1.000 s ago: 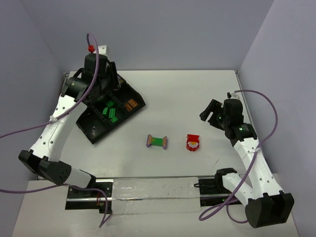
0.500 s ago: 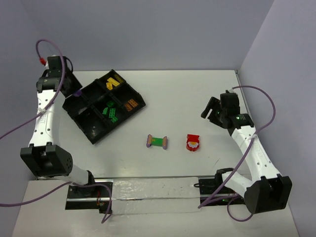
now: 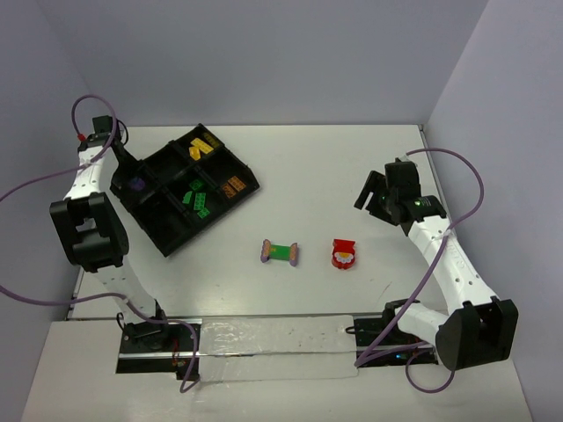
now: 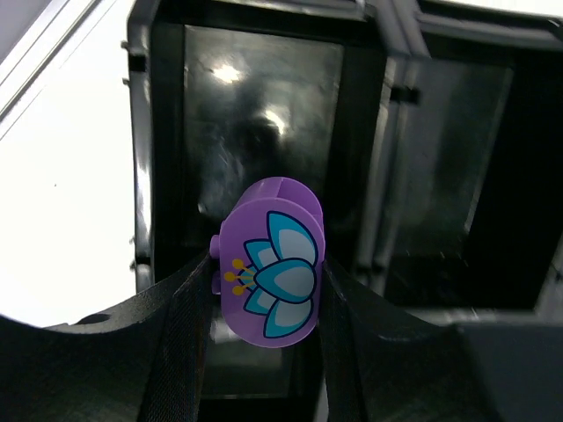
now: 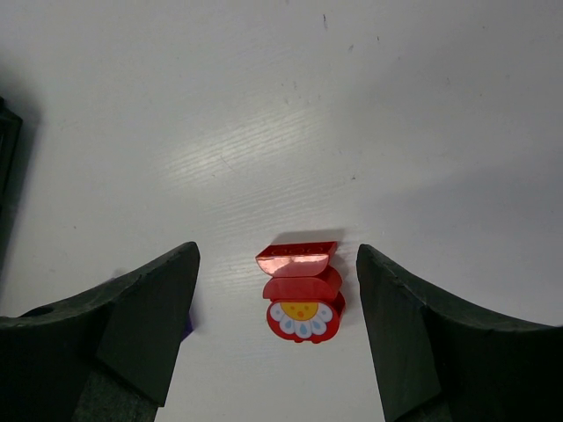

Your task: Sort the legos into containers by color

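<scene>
My left gripper (image 4: 268,303) is shut on a purple brick (image 4: 271,281) with a blue flower print and holds it over a bare compartment of the black divided tray (image 4: 264,132). In the top view this brick (image 3: 135,185) hangs at the tray's left corner (image 3: 167,230). Green bricks (image 3: 198,199), yellow bricks (image 3: 204,145) and orange bricks (image 3: 232,187) lie in separate compartments. A green bar with purple ends (image 3: 280,252) and a red-and-white brick (image 3: 344,255) lie on the table. My right gripper (image 3: 374,195) is open and empty, and the red-and-white brick (image 5: 302,294) lies below, between its fingers.
The white table (image 3: 352,167) is walled by grey panels at the back and both sides. A clear plastic strip (image 3: 273,347) runs along the near edge between the arm bases. Purple cables (image 3: 457,185) loop beside both arms.
My left arm has swung from over the tray out to the far left and then lowered the purple brick over the tray's left compartment. My right gripper has barely moved.
</scene>
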You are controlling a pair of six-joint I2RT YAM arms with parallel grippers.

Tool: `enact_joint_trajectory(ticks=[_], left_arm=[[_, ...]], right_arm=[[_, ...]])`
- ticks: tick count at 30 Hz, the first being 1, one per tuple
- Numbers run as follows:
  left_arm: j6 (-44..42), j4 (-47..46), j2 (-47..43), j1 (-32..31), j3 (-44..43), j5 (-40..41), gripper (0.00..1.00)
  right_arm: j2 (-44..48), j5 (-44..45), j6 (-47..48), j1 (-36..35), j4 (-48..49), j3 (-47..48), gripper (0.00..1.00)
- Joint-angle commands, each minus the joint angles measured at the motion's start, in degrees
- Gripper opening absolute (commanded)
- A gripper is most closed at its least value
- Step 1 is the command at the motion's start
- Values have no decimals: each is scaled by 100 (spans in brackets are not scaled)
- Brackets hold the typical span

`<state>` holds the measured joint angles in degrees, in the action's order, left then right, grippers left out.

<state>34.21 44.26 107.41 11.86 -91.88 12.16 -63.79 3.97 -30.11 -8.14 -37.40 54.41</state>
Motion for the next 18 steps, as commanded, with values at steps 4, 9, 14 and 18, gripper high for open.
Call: enact_joint_trajectory(ticks=[4,9,14,18], left_arm=[[65,-431,212,141,-304,-18,30],[59,-490,216,141,-191,-66,84],[-114,-420,-31,141,-352,-263,97],[-340,-287,-436,-2,-558,-469,96]], right_arm=[[95,119,58,-65,89,52,79],[157,166,21,-92,65,53,79],[268,261,-47,-229,22,44,79],[332,330,-107,-364,-12,34,79]])
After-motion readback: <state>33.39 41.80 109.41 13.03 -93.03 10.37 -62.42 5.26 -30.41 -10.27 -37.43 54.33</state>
